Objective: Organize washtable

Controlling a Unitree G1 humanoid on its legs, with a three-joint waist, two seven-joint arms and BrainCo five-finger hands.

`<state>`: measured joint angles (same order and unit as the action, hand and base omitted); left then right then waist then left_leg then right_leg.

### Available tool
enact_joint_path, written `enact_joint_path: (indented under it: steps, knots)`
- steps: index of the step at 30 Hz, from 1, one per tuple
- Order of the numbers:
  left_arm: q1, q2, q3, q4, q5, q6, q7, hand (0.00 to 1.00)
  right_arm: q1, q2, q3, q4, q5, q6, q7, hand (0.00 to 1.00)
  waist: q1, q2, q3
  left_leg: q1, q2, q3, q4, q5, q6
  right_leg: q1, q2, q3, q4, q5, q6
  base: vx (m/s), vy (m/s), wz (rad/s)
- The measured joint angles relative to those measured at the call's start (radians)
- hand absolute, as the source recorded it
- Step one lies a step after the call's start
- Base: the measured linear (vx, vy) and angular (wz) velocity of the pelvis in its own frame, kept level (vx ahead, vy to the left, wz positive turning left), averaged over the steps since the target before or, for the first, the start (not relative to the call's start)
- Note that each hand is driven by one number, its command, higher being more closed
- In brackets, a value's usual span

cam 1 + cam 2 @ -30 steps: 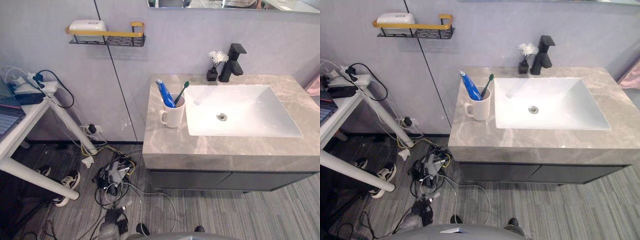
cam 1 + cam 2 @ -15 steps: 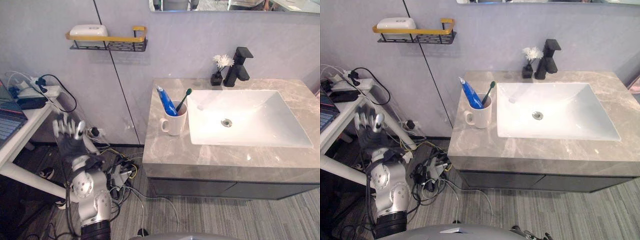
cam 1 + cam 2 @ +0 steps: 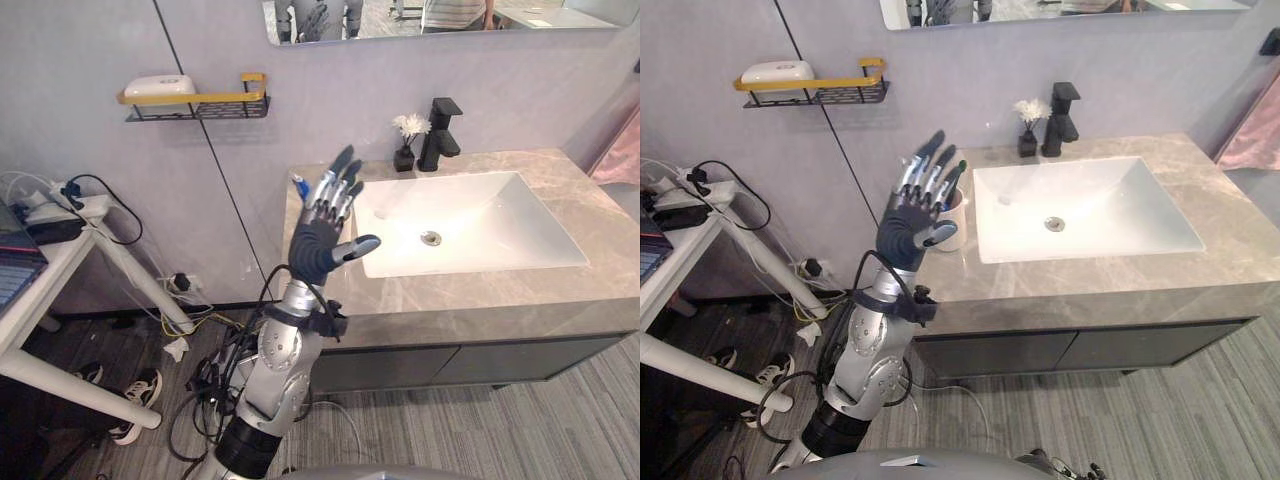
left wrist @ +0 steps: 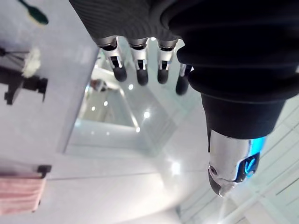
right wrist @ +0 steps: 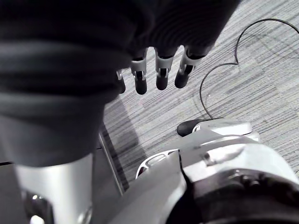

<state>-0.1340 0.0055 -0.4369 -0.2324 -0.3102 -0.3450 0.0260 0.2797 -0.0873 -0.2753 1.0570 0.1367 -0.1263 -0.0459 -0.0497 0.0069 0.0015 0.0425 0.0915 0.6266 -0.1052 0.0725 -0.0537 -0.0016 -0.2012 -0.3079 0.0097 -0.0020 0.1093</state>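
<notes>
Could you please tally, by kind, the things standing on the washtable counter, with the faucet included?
Mug: 1
Toothpaste tube: 1
Toothbrush: 1
Flower vase: 1
Faucet: 1
Total: 5

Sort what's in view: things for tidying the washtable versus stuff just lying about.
Job: washtable, mug, toothpaste, flower vase, soap, wall shelf, left hand raised by the mug.
Lying about: shoes, cable tangle, side table, power strip.
</notes>
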Motion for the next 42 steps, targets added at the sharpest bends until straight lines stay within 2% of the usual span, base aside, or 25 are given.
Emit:
enact_joint_path:
  steps: [7, 10, 16, 22, 34, 38, 42]
  knots:
    - [-0.033, 0.006, -0.038, 0.075, -0.076, 0.032, -0.020, 1.00, 0.003, 0.001, 0.010, -0.001, 0.000, 0.003, -0.004, 0.00, 0.002, -0.014, -0.010, -0.003, 0.000, 0.022, 0.000, 0.004, 0.007, -0.015, 0.003, 0.023, -0.002, 0.018, 0.008, 0.03, 0.001, -0.10]
    - [-0.055, 0.007, -0.076, 0.114, -0.070, 0.043, -0.023, 1.00, 0.003, 0.005, 0.011, -0.003, 0.000, 0.003, -0.011, 0.00, 0.000, -0.015, -0.012, -0.003, 0.000, 0.022, 0.000, 0.004, 0.007, -0.015, 0.004, 0.024, -0.003, 0.021, 0.009, 0.01, 0.000, -0.02]
    - [-0.110, 0.042, -0.083, 0.286, 0.058, 0.064, -0.014, 1.00, 0.002, 0.010, 0.017, -0.006, 0.001, 0.005, -0.019, 0.00, -0.003, -0.024, -0.020, 0.003, 0.001, 0.023, 0.000, 0.005, 0.007, -0.010, 0.009, 0.023, -0.007, 0.017, 0.003, 0.00, -0.002, -0.01]
    - [-0.110, 0.054, -0.081, 0.391, 0.137, 0.077, 0.004, 1.00, 0.001, 0.014, 0.029, -0.006, 0.000, 0.006, -0.021, 0.00, -0.003, -0.036, -0.020, 0.008, 0.001, 0.024, 0.000, -0.001, -0.001, 0.004, 0.012, 0.022, -0.034, 0.018, -0.009, 0.00, 0.000, 0.00]
    - [-0.109, 0.079, -0.060, 0.520, 0.169, 0.098, 0.033, 1.00, -0.001, 0.027, 0.025, -0.006, 0.000, 0.006, -0.023, 0.00, -0.007, -0.048, -0.020, 0.009, 0.004, 0.040, 0.001, -0.008, -0.006, 0.005, 0.019, 0.030, -0.047, 0.027, -0.006, 0.02, -0.004, -0.03]
    - [-0.110, 0.078, -0.011, 0.583, 0.188, 0.104, 0.055, 1.00, -0.006, 0.028, 0.025, -0.007, 0.000, 0.006, -0.023, 0.00, -0.024, -0.049, -0.020, 0.015, 0.004, 0.054, 0.007, -0.013, -0.010, 0.010, 0.022, 0.041, -0.064, 0.033, -0.008, 0.05, 0.001, -0.10]
    - [-0.121, 0.075, 0.003, 0.613, 0.203, 0.105, 0.074, 1.00, -0.006, 0.032, 0.010, -0.007, 0.000, 0.006, -0.024, 0.00, -0.025, -0.050, -0.019, 0.016, 0.004, 0.059, 0.010, -0.015, -0.014, 0.010, 0.023, 0.046, -0.070, 0.035, -0.009, 0.02, -0.002, -0.03]
